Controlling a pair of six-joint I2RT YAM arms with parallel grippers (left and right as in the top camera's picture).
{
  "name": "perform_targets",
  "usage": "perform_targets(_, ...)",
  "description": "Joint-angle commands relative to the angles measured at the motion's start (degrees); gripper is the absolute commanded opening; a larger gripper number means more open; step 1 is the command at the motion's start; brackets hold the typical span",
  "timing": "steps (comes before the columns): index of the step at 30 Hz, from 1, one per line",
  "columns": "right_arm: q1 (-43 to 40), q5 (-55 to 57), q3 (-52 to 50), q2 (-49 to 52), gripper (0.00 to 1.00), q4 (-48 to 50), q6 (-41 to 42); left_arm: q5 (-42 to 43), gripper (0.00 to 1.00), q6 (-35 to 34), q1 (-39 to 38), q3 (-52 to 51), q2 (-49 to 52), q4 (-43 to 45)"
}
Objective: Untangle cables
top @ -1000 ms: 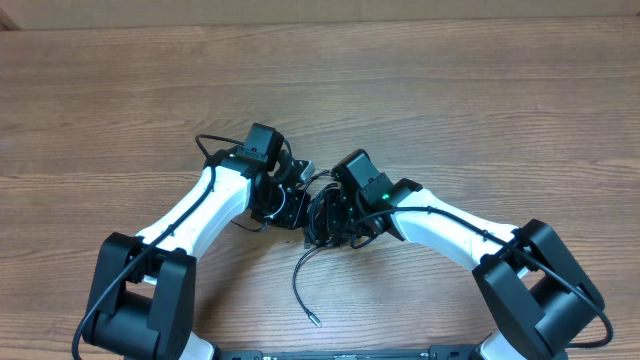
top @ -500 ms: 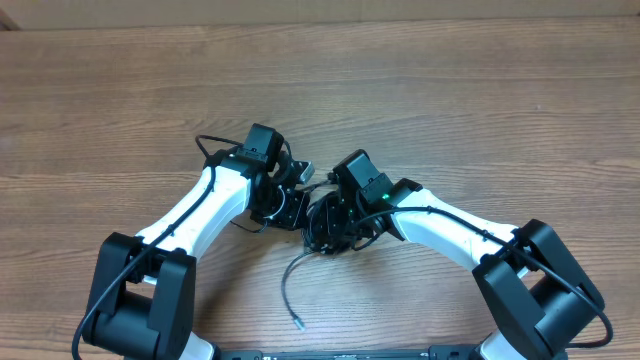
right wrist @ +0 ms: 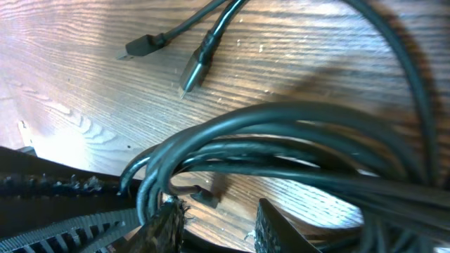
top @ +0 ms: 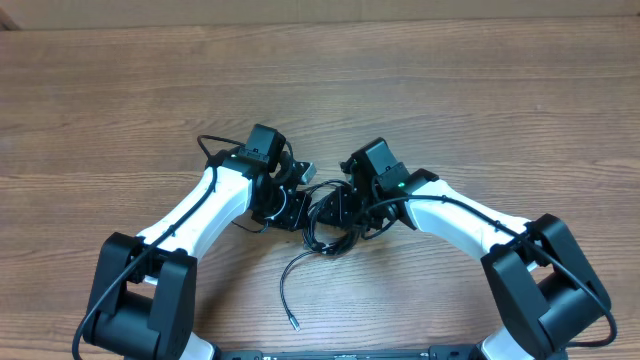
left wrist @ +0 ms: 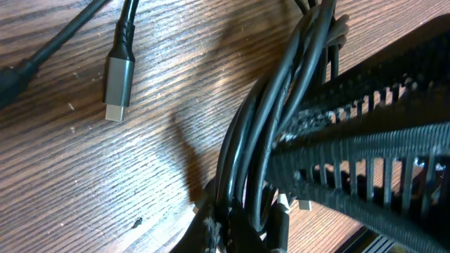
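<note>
Just tangled cables on wooden table

**Overhead and wrist views.** The left arm extends from its base at the lower left of the frame and slants up toward the centre. The right arm mirrors it from the lower right. Both wrists fold back toward the bottom edge, which places the two grippers near each other just below mid-frame. Left gripper: jaws closed on the cables. Right gripper: fingers parted, with a clear gap between them.
</note>
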Motion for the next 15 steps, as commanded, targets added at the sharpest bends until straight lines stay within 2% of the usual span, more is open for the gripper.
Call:
perform_targets(1, 1.8, 0.1, 0.0, -1.4, 0.31, 0.3, 1.3, 0.8, 0.04, -0.3, -0.4, 0.0, -0.5, 0.2)
perform_targets(10, 4.0, 3.0, 0.0, -1.4, 0.32, 0.6, 3.3, 0.8, 0.04, -0.3, -0.4, 0.0, -0.5, 0.2)
perform_targets(15, 4.9, 9.5, 0.0, -1.4, 0.32, 2.1, 4.7, 0.8, 0.04, -0.3, -0.4, 0.0, -0.5, 0.3)
